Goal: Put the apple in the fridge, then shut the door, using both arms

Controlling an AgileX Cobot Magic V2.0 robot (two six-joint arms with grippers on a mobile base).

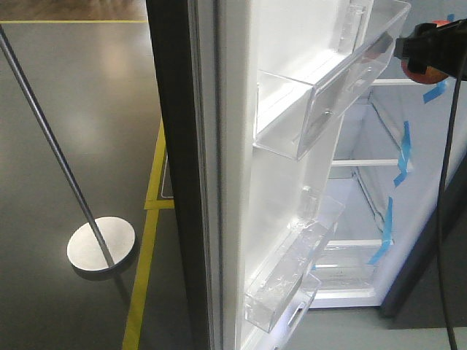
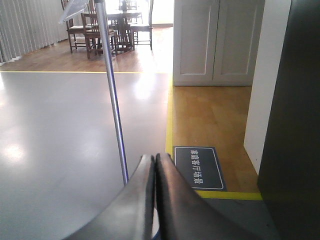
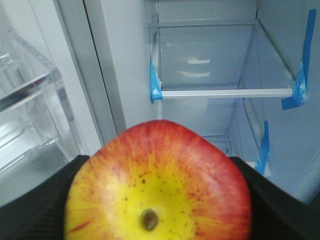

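Note:
The fridge [image 1: 408,240] stands open, white inside with white shelves and blue tape strips. Its door [image 1: 241,182] swings toward me, dark grey outside, with clear bins on its white inner face. My right gripper [image 1: 430,49] is at the upper right, in front of the fridge opening, shut on the red and yellow apple [image 3: 157,187]. A sliver of the apple [image 1: 419,71] shows under the gripper in the front view. The wrist view faces an inner shelf [image 3: 225,93]. My left gripper [image 2: 154,162] is shut and empty, low and left of the door's dark edge [image 2: 295,125].
A metal pole [image 1: 51,146] on a round base [image 1: 101,244] stands on the grey floor to the left. Yellow floor tape [image 1: 149,240] runs beside the door. A floor sign [image 2: 200,167], white cabinets [image 2: 217,40] and dining chairs [image 2: 100,27] lie beyond.

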